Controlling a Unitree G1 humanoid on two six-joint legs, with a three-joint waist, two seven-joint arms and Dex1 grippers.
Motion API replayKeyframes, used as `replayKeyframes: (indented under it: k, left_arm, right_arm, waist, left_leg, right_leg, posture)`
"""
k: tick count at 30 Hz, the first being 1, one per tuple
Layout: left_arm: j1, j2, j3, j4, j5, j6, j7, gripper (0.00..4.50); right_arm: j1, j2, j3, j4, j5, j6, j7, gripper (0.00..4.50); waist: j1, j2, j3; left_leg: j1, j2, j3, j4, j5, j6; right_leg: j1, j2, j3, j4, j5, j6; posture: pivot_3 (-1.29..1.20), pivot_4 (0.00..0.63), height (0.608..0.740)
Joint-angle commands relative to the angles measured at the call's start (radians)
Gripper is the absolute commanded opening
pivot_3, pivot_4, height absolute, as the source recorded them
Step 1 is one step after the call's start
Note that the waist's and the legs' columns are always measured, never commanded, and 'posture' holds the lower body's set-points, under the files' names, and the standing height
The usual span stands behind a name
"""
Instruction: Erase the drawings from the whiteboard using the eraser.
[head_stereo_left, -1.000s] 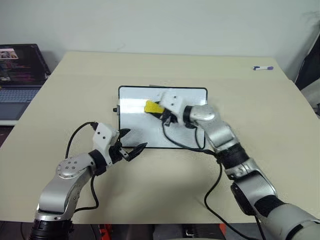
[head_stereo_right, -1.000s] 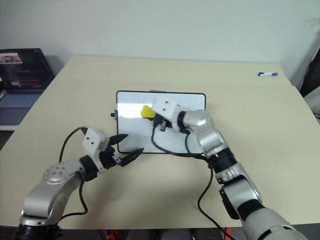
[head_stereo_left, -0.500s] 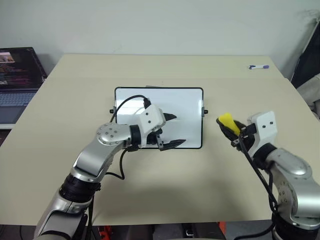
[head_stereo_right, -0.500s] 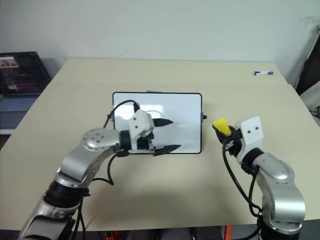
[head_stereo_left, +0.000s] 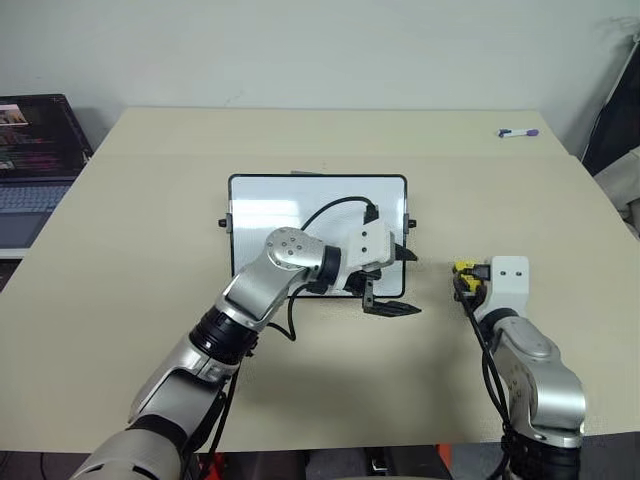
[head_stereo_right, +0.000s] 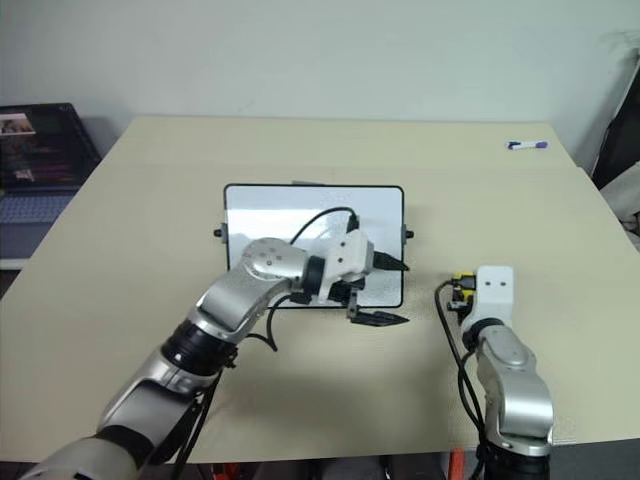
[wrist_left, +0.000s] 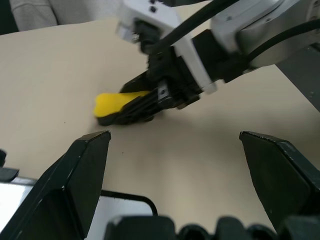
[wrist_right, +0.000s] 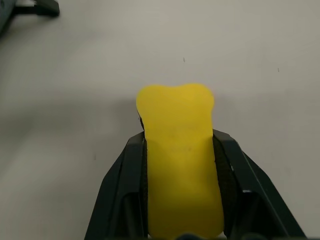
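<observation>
Fingers on the right gripper are clamped tight around the yellow eraser, which sits low over the bare table off to the right of the whiteboard, well clear of it. Left gripper has its fingers spread wide apart with nothing in them, hanging over the board's near right corner. No marks show on the visible white surface, so the erasing looks pretty much done, though the left arm hides part of it.
</observation>
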Motion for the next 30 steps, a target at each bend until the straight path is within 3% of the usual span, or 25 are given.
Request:
replayKeyframes:
  k: [1,2,11,16,21,26,30]
  left_arm:
    - [-0.015,-0.02,-0.011,-0.002,0.023,-0.03,-0.013,4.5]
    - [-0.013,-0.025,-0.012,-0.002,0.028,-0.031,-0.013,4.5]
    - [0.039,-0.004,0.017,-0.024,0.039,-0.015,0.003,4.5]
    - [0.107,0.053,0.125,-0.077,0.008,0.026,0.068,4.5]
    - [0.343,0.068,0.412,-0.281,-0.114,0.173,0.282,4.5]
    - [0.651,-0.059,0.631,-0.517,-0.157,0.255,0.576,4.5]
    - [0.849,-0.134,0.681,-0.581,-0.066,0.175,0.735,4.5]
  right_arm:
    - [-0.04,0.004,-0.018,0.06,0.008,-0.069,-0.037,1.31]
    - [-0.046,0.002,-0.023,0.078,0.011,-0.08,-0.044,1.31]
    - [-0.09,-0.011,-0.073,0.16,0.077,-0.149,-0.051,4.37]
    - [-0.041,-0.078,-0.008,0.023,0.14,-0.166,0.066,4.48]
    - [0.134,-0.191,0.094,-0.195,0.258,-0.19,0.261,4.48]
    - [0.312,-0.139,0.082,-0.14,0.184,-0.448,0.189,4.48]
    - [0.387,-0.066,0.007,-0.049,0.146,-0.58,0.074,4.48]
  waist:
    - [0.0,0.0,0.0]
    - [0.0,0.0,0.0]
    - [-0.002,0.001,0.0]
    - [-0.002,0.001,0.0]
    - [-0.003,0.001,-0.001]
    - [0.004,0.0,-0.002]
    - [0.006,-0.002,-0.003]
  left_leg:
    - [0.0,0.0,0.0,0.0,0.0,0.0]
    - [0.0,0.0,0.0,0.0,0.0,0.0]
    - [0.0,0.0,0.0,0.0,0.0,0.0]
    - [0.0,0.001,0.0,0.0,0.0,0.0]
    - [0.0,0.003,-0.002,0.0,0.0,0.0]
    - [0.0,0.002,-0.003,0.001,0.0,0.0]
    - [0.005,-0.001,-0.001,0.002,0.0,0.0]
  right_leg:
    - [0.0,0.0,0.0,0.0,0.0,0.0]
    - [0.0,0.0,0.0,0.0,0.0,-0.001]
    - [0.0,0.0,0.0,0.0,0.002,-0.004]
    - [0.0,0.0,0.0,0.001,0.002,-0.004]
    - [0.0,-0.001,0.0,0.0,0.002,-0.004]
    - [0.001,-0.005,-0.001,0.001,0.002,-0.004]
    - [0.006,-0.009,0.0,0.0,0.001,0.003]
  posture:
    - [0.0,0.15,0.74]
    - [0.0,0.15,0.74]
    - [0.0,0.15,0.74]
    - [0.0,0.15,0.74]
    - [0.0,0.15,0.74]
    - [0.0,0.15,0.74]
    - [0.0,0.15,0.74]
